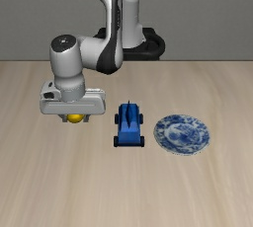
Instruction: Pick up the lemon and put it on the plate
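Note:
A small yellow lemon [73, 118] lies on the wooden table at the exterior view's left. My gripper [73, 115] hangs straight down over it, its grey-white hand hiding the top of the fruit, so just the lemon's lower part peeks out beneath. The blue-and-white patterned plate [184, 133] rests on the table at the exterior view's right, well apart from the lemon, with nothing on it.
A blue toy car [129, 125] stands between the lemon and the plate, pointing away from the robot. The robot's dark base [138, 43] sits at the table's far edge. Bare wood [119, 187] stretches across the front of the table.

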Tool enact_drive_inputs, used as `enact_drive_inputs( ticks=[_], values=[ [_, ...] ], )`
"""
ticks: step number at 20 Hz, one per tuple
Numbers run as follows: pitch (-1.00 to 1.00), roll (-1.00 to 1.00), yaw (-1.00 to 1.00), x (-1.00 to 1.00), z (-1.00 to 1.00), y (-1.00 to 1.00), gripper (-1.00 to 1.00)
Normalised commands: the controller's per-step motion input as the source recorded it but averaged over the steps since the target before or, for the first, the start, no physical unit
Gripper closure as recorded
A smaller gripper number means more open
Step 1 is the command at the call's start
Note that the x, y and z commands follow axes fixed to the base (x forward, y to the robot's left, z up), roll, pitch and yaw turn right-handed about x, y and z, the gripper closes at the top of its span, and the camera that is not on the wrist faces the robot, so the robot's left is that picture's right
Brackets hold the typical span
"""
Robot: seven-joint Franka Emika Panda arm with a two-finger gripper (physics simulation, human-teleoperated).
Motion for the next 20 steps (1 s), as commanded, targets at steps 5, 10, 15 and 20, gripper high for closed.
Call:
enact_drive_inputs(
  ticks=[5, 10, 15, 20],
  values=[
    [0.00, 0.00, 0.00, 0.00, 1.00, 0.00, 1.00],
    [0.00, 0.00, 0.00, 0.00, 0.40, 0.60, 1.00],
    [0.00, 0.00, 0.00, 0.00, 0.00, 1.00, 1.00],
    [0.00, 0.00, 0.00, 0.00, 0.00, 1.00, 1.00]
  ],
)
